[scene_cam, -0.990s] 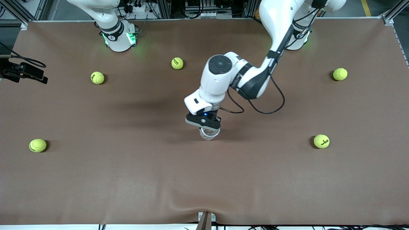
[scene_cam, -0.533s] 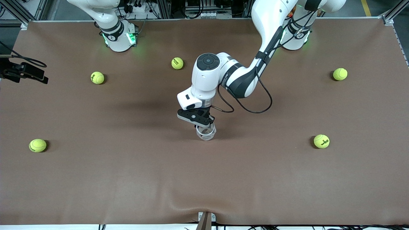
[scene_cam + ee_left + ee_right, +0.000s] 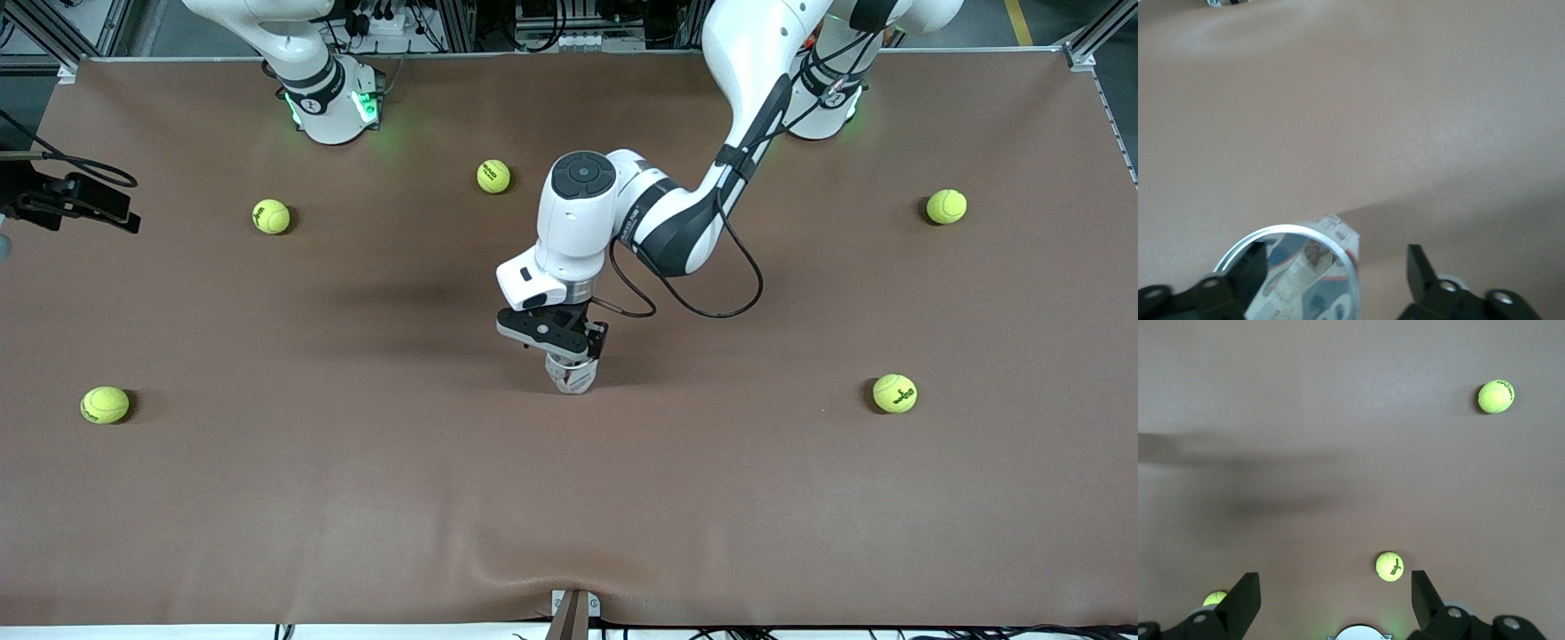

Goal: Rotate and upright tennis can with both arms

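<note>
Standing upright under the released left hand [image 3: 569,354] — tennis can [image 3: 570,375], mostly hidden; right hand [image 3: 1336,600] spread.

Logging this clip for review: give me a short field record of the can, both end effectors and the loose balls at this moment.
tennis can: upright at the table's middle, open silvery rim up
left end effector: over the can's top, fingers open, one finger at the rim, the other apart from it
right end effector: open, raised above the table at the right arm's end, holding nothing; that arm waits
tennis balls: five loose on the table, e.g., none touching the can
table: brown cover
</note>
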